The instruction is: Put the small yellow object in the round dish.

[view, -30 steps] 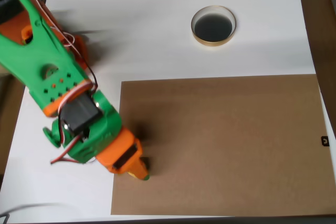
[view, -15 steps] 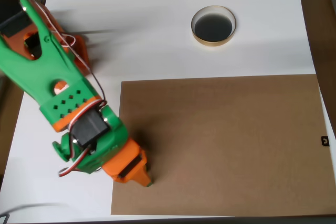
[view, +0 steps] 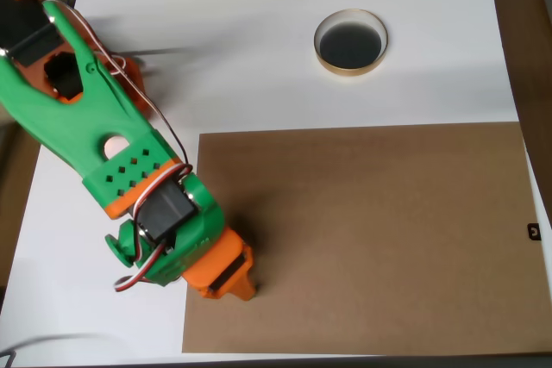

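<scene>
You are looking down on a white table (view: pixel 259 58) carrying a brown board (view: pixel 371 239); the round dish (view: pixel 350 42) is sitting well apart; your gripper (view: pixel 237 286) is covering the board's lower-left corner, finger opening untellable.

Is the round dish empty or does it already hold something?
Empty: the round dish shows only its dark inside within the tan rim, and the pincer sits far away over the brown board.

A white worktop (view: pixel 259 84) carries a large brown cardboard sheet (view: pixel 371 239) across the lower right and the round dish (view: pixel 350 43) at upper right of centre.
</scene>
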